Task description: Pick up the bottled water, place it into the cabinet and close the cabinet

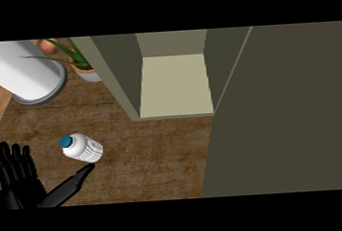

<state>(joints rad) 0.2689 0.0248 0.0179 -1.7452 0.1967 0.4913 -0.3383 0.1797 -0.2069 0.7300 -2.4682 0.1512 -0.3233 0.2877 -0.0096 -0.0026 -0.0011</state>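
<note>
Bottled water (pixel 82 147) is what I'm after; it stands free on the brown bench (pixel 155 158), teal cap up, nothing gripping it. Starting at the far left, my left hand (pixel 18 179) sits open, fingers (pixel 12 159) straight and spread, thumb angled out so its tip lies just beside the bottle's base, which I judge sets up a wrap-around grasp. Further right, the cabinet (pixel 173 85) stands open, its pale shelf bare and ready, the door (pixel 291 110) swung wide. My right hand isn't visible.
</note>
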